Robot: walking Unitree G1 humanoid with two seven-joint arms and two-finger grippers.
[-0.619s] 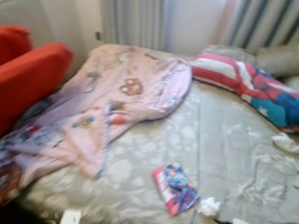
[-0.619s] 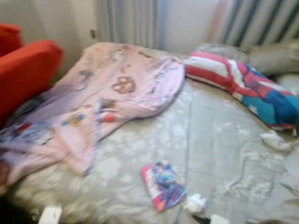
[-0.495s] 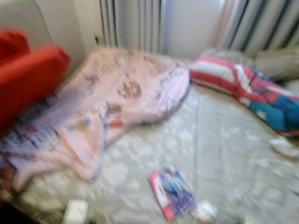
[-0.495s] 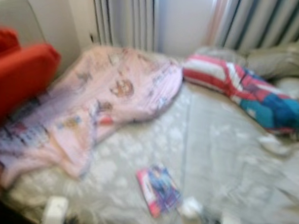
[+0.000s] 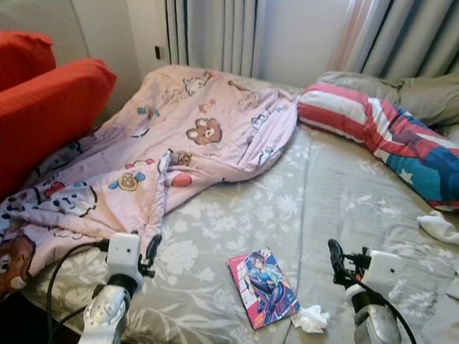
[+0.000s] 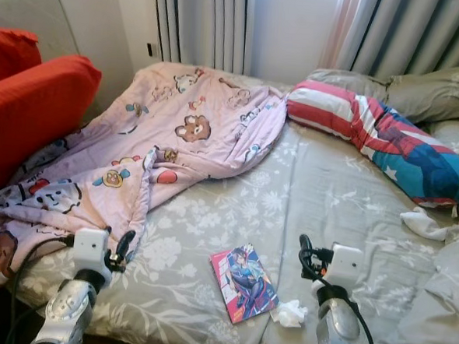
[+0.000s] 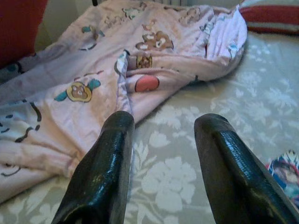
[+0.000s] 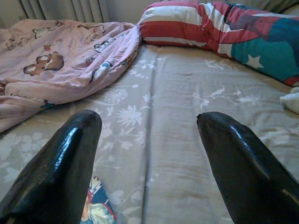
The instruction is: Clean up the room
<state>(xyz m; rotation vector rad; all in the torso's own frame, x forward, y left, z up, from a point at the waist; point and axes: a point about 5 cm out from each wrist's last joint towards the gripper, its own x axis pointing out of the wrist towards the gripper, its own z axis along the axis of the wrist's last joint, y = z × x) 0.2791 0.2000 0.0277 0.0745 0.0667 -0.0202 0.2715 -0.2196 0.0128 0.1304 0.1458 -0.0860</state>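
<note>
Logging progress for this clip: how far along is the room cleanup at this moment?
Nothing looks done yet. The left gripper and right gripper are raised over the bed, both open and holding nothing. Left to do: the comic book and crumpled tissue lie on the grey sheet, and the pink blanket lies rumpled.

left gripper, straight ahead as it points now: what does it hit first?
Probably the pink teddy-bear blanket, some way ahead of the open left gripper. Depth is hard to judge.
</note>
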